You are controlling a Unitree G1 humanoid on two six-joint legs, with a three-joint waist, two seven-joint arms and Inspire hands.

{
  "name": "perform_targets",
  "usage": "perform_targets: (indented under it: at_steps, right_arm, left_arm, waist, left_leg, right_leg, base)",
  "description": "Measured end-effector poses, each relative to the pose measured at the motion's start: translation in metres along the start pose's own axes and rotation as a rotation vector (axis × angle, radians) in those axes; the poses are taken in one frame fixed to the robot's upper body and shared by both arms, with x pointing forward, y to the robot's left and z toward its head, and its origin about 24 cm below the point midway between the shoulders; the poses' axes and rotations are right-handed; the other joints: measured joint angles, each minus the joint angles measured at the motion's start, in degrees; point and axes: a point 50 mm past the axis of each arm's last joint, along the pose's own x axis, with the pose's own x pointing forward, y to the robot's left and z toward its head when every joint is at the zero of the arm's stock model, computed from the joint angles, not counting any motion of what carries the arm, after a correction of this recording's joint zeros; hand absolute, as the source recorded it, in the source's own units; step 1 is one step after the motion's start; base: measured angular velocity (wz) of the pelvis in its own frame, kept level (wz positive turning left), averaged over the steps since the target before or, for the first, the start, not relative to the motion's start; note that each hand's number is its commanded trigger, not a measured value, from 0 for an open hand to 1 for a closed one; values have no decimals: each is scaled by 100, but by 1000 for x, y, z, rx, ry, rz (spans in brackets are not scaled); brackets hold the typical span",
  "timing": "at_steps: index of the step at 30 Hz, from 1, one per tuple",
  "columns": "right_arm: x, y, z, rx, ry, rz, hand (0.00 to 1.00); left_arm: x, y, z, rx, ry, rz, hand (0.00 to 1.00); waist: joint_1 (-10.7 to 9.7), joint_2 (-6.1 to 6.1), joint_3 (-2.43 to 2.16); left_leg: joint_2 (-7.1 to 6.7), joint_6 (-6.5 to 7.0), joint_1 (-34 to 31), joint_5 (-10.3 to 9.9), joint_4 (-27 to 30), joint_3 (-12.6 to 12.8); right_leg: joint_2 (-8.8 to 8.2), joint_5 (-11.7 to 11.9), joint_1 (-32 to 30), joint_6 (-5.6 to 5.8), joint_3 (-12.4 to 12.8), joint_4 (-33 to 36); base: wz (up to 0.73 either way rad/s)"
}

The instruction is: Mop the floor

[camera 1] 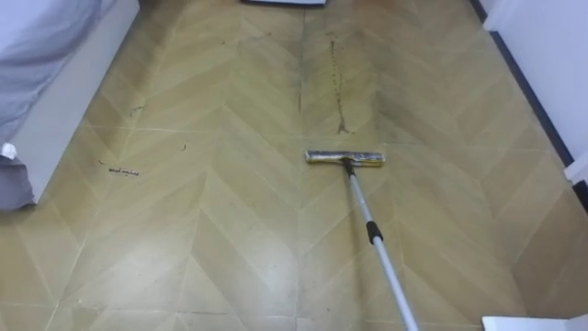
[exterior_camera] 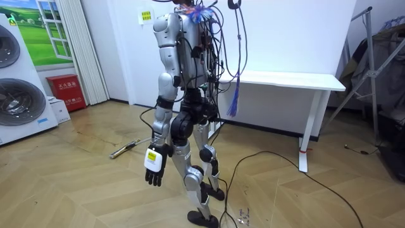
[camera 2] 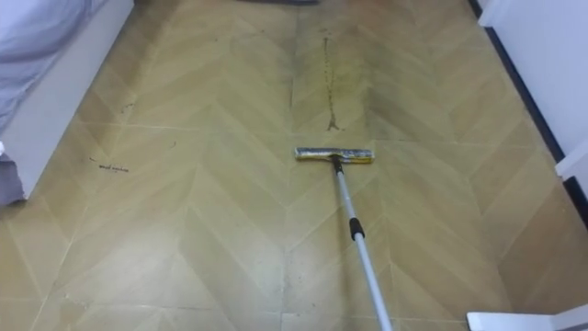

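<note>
A mop slants up from the wooden floor ahead of me. Its flat yellowish head (camera 1: 344, 157) rests crosswise, and its silver handle (camera 1: 372, 230) runs back toward the lower right and out of the picture. Just beyond the head, a dark dirty streak (camera 1: 338, 87) runs along the floor. In the room view the mop's head rests on the floor at the room view's left of where I stand upright. My left hand (exterior_camera: 154, 166) hangs by my thigh with relaxed fingers and holds nothing.
A white bed base with grey cloth (camera 1: 41, 83) borders the floor on the left. A white wall with a dark skirting (camera 1: 542, 74) lies to the right. Small dirt marks (camera 1: 122, 170) dot the floor. A white table (exterior_camera: 297, 81) and washing machines (exterior_camera: 19, 82) stand nearby.
</note>
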Motion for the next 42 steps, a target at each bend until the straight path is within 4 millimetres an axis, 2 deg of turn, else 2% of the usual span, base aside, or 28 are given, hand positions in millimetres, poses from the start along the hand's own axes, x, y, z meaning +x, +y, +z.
perform_targets:
  at_steps: [7,10,11,17,20,24,28,31,33,37,42]
  right_arm:
    - [0,0,3,4,3,5,100]
    - [0,0,6,2,3,9,100]
    - [0,0,9,8,-2,8,100]
    - [0,-2,15,33,-22,-6,100]
    - [0,-4,23,44,-43,-23,100]
    - [-1,-7,28,73,-66,-48,100]
    - [-2,-12,33,97,-95,-73,100]
    - [-2,-15,37,118,-121,-97,100]
    - [-3,-17,40,128,-130,-104,100]
    - [-3,-18,45,143,-151,-113,100]
    - [-3,-16,49,151,-171,-131,100]
  left_arm:
    - [0,0,1,0,-2,1,0]
    - [0,-1,3,14,-8,-1,0]
    - [1,0,6,16,-14,-2,0]
    - [2,-2,16,41,-28,-8,0]
    - [2,-4,23,66,-47,-11,0]
    - [3,-6,30,69,-58,-11,0]
    - [3,-11,38,66,-84,-19,0]
    - [3,-13,45,66,-105,-25,0]
    - [3,-14,50,74,-116,-27,0]
    - [2,-16,57,67,-150,-23,0]
    - [2,-14,60,15,-167,-5,0]
  waist:
    - [0,-8,2]
    - [0,5,-11]
    - [19,8,-32]
    - [50,54,-22]
    - [49,67,-31]
    - [56,119,-14]
    - [52,221,41]
    - [45,284,29]
    - [44,302,37]
    - [50,276,50]
    - [49,210,68]
  left_leg:
    - [3,0,-9,0,2,18]
    - [0,1,-78,0,22,31]
    - [0,1,-180,0,37,68]
    - [0,1,-543,1,179,70]
    - [-2,7,-850,5,270,68]
    - [-5,8,-1314,5,466,55]
    - [-7,13,-1743,9,635,15]
    - [-27,36,-2068,31,714,-2]
    - [-32,37,-2233,55,753,-2]
    - [-45,39,-2472,73,817,2]
    - [-147,41,-2906,73,1063,-14]
  right_leg:
    - [0,0,-16,0,6,2]
    - [-5,0,-73,0,2,12]
    - [-11,1,-177,-2,6,24]
    - [-23,7,-520,-11,4,115]
    - [-55,10,-797,-16,-2,153]
    - [-99,10,-1219,-16,-35,299]
    - [-122,10,-1624,-17,-54,453]
    - [-162,-17,-2014,-54,-91,644]
    - [-192,-21,-2206,-61,-109,748]
    - [-251,-69,-2538,-100,-128,1020]
    - [-416,-280,-3052,-114,-130,1509]
  base:
    - [0]
    - [-1]
    - [-6]
    - [-1]
    - [0]
    - [5]
    - [4]
    - [5]
    - [0]
    - [0]
    - [10]
